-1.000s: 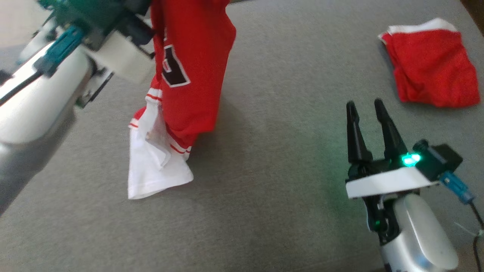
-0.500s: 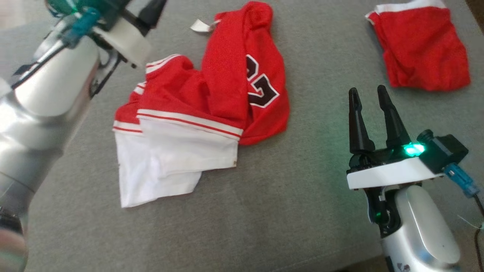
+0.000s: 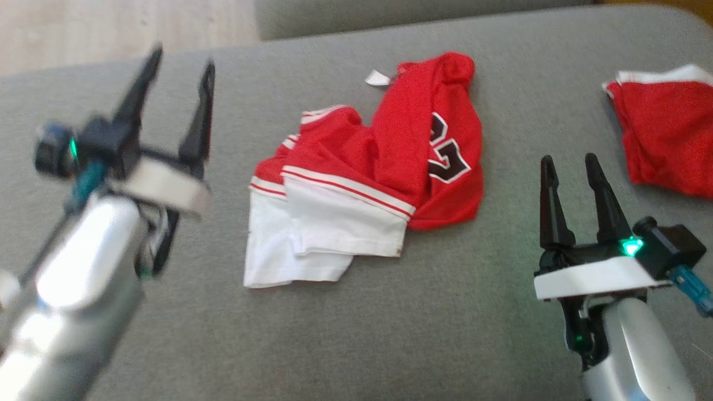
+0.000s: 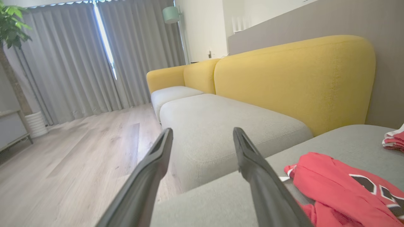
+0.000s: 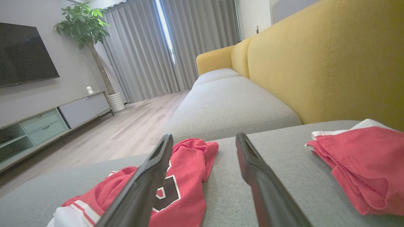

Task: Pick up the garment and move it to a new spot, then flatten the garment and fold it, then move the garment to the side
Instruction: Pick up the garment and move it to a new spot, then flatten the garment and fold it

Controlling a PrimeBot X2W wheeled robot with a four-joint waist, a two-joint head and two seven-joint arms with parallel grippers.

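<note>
**Head view: jersey let go on the seat, both pincers spread**

The broad grey upholstered sofa seat (image 3: 390,334) carries everything. Near its middle lies the red mesh basketball jersey with white panels and a black number (image 3: 356,167). It is bunched, with the red body heaped and twisted and the white part doubled over on the near side. A folded red-and-white cloth (image 3: 663,139) lies well apart at the right edge.

The left pincer (image 3: 183,58) stands off to the jersey's left, its fingers wide with nothing between them. The right pincer (image 3: 569,160) is near the jersey's right side, likewise spread and empty. A small white label (image 3: 377,78) sticks out at the jersey's far edge.

A second ago the jersey hangs from the closed left pincer with only its hem on the seat. Now it lies free, so the move to a new spot looks done and flattening comes next. The right pincer's spread is unchanged. The head camera has shifted too, so the framing differs.
</note>
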